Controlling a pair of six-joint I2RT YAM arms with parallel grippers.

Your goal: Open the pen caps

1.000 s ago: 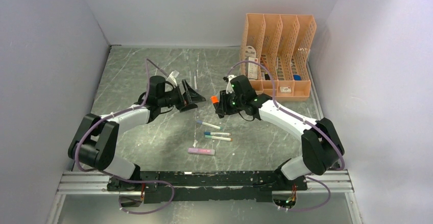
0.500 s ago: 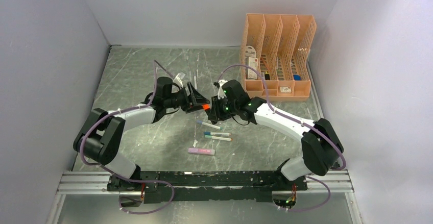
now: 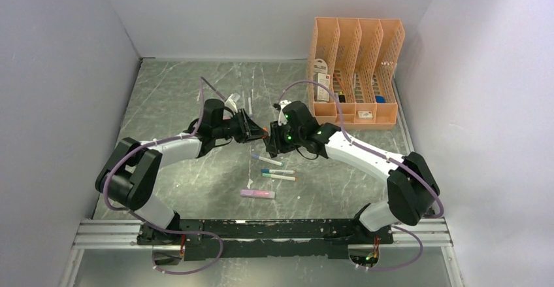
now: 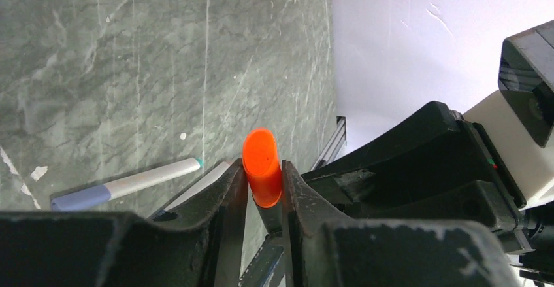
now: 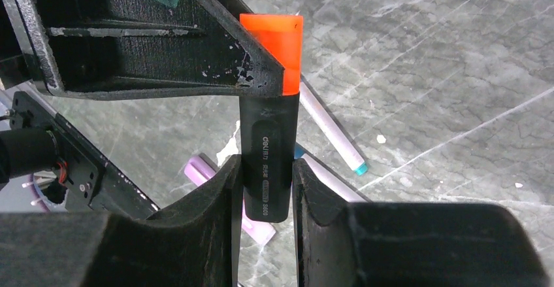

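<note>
A stubby black pen (image 5: 269,156) with an orange cap (image 5: 277,45) stands between the pads of my right gripper (image 5: 268,176), which is shut on its barrel. My left gripper (image 4: 263,176) is shut on that orange cap (image 4: 262,169), its fingers pressing both sides. In the top view the two grippers meet tip to tip above the table's middle, left gripper (image 3: 259,131) and right gripper (image 3: 272,141), with the orange cap (image 3: 264,133) between them. Three slim white pens (image 3: 266,160) and a pink pen (image 3: 257,194) lie on the table just in front of them.
A peach mesh organiser (image 3: 356,71) stands at the back right with small items in its slots. Two thin white pens (image 3: 249,101) lie behind the grippers. Grey walls close in the table on the left, back and right.
My left gripper has moved right onto the orange cap and closed from wide open onto it. The right gripper shifted left with the black pen, then held still.
</note>
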